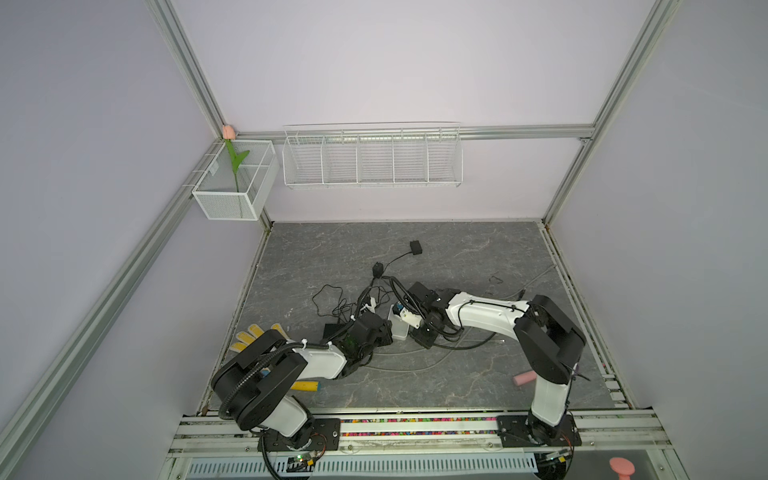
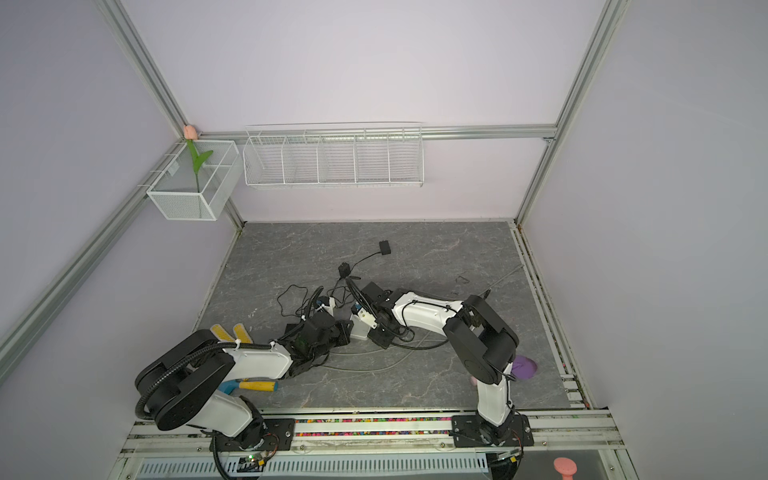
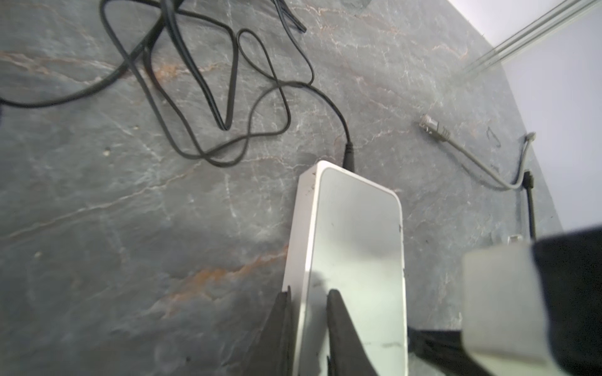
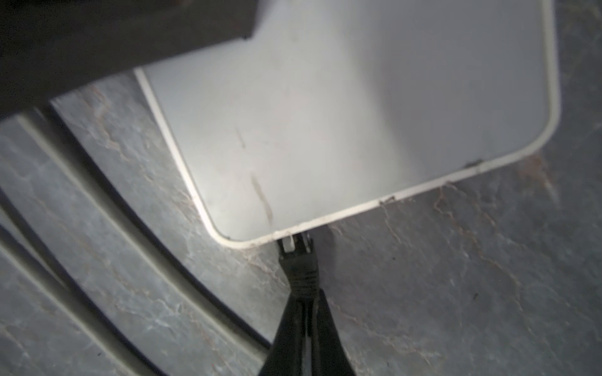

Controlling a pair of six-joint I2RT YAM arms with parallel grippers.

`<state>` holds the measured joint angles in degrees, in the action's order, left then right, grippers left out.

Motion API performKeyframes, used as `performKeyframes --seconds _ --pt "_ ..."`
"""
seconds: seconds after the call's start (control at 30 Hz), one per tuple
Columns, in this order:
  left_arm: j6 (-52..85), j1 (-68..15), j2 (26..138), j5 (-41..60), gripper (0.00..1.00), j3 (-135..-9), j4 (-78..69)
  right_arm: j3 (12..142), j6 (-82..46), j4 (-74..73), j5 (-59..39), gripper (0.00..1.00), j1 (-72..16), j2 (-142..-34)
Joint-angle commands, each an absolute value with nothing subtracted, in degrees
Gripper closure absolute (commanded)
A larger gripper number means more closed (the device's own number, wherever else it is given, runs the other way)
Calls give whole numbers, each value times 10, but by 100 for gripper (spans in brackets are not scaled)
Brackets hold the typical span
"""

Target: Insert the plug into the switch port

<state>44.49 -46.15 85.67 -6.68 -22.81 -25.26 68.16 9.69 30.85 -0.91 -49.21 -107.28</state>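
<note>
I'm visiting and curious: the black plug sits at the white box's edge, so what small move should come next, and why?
Probably push the black plug straight into the white switch: its clear tip shows outside the edge, the right jaws pinch it, the left jaws clamp the switch.

White links (image 1: 320, 359), black joints (image 1: 548, 336); ribbed black conduit (image 1: 249, 372)

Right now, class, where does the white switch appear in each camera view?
In a top view: white switch, just below picture centre.
In a top view: same, slightly left.
Left wrist: close up, seen lengthwise.
Right wrist: two corners, very close.
Shared landmark: grey marbled tabletop beneath it.
</note>
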Motion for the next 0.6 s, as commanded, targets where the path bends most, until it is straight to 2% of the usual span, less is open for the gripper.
performKeyframes --seconds 0.0,0.17,0.33,0.57 --pt "438 -514 844 149 81 -215 -143 692 123 -113 -93 89 -511 -1042" --pt "421 -464 792 141 81 -216 -103 646 137 -105 -76 88 -512 -1026" --pt "392 -443 732 84 78 -243 0 633 152 -68 -72 86 -512 -1024" --pt "376 -354 654 92 75 -224 36 607 163 -27 -51 85 -524 -1007"
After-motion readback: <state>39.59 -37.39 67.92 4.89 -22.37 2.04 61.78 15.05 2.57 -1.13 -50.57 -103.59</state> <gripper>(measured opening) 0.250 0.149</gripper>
